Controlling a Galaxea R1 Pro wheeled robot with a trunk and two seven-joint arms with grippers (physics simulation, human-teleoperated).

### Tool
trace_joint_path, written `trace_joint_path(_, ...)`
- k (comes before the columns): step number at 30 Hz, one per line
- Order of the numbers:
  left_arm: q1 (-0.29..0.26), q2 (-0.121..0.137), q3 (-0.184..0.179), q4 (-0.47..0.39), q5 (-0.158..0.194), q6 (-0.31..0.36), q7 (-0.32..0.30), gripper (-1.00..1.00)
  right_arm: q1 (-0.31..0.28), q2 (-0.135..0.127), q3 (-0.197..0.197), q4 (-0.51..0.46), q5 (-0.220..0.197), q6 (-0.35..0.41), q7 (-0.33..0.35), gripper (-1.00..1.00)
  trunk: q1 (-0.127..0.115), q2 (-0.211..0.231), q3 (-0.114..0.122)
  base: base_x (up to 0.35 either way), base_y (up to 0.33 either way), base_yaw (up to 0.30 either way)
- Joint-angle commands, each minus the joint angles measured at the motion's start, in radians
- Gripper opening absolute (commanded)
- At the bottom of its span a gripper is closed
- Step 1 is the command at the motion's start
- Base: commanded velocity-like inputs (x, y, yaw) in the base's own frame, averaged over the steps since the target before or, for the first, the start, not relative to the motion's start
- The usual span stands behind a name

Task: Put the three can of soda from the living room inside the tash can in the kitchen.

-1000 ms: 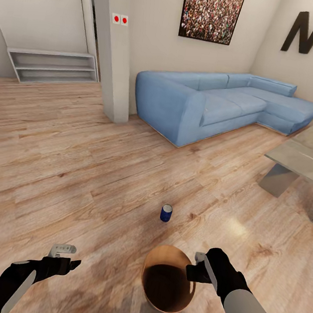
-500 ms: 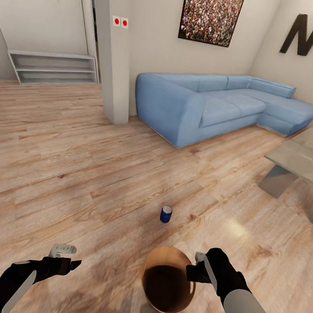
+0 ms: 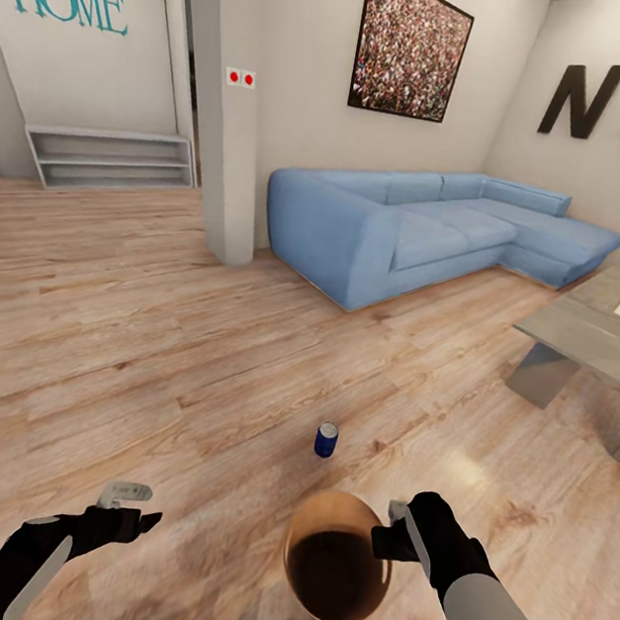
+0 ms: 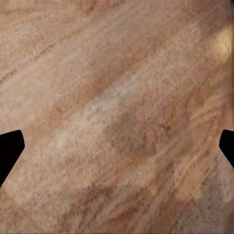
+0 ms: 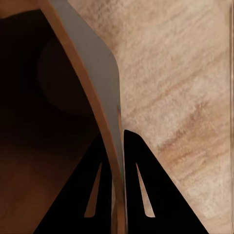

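— What do you have closest to you?

— Closest to me I see the trash can (image 3: 334,569). My right gripper (image 3: 390,535) holds it by the rim; in the right wrist view the two fingers (image 5: 100,190) are closed on the wall of the bin (image 5: 92,73), one inside and one outside. The inside is dark, and I cannot make out the bottom.

— And the left side?

— The left gripper (image 3: 128,510) hangs over the bare wood floor (image 3: 96,336), well to the left of the trash can. Its jaws stand apart with nothing between them. In the left wrist view the black tips are cut by the picture's edges.

— Where is the soda?

— One dark blue can (image 3: 326,440) stands upright on the floor, just behind the trash can, not touching it.

— Farther?

— Behind the trash can is the blue sofa (image 3: 425,218), near the wall. To the right, the glass coffee table (image 3: 596,335) is cut by the edge. A small pale thing lies on it; I cannot tell what it is.
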Motion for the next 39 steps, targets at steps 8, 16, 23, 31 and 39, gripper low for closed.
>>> trace_joint_path(8,0.000,0.000,0.000,0.000,0.000,-0.001,0.001,1.00,0.001,0.001,-0.001,0.000,-0.021,0.002,0.005,-1.00,-0.004,0.002,0.031,0.000,0.000,0.000)
trace_joint_path(16,0.000,0.000,0.000,0.000,0.000,-0.001,0.002,1.00,0.003,0.001,-0.002,0.001,-0.021,0.002,0.005,-1.00,-0.007,0.004,0.062,0.000,0.000,0.000)
trace_joint_path(23,0.000,0.000,0.000,0.000,0.000,-0.001,0.002,1.00,0.006,-0.002,-0.003,0.000,-0.021,0.002,0.005,-1.00,-0.010,0.005,0.089,0.000,0.000,0.000)
trace_joint_path(31,0.000,0.000,0.000,0.000,0.000,-0.001,0.002,1.00,0.007,0.000,-0.003,0.000,-0.021,0.002,0.004,-1.00,-0.034,0.048,0.116,0.000,0.000,0.000)
trace_joint_path(39,0.000,0.000,0.000,0.000,0.000,-0.001,0.002,1.00,0.007,-0.003,-0.020,0.001,-0.021,0.004,0.004,-1.00,-0.065,0.104,0.141,0.000,0.000,0.000)
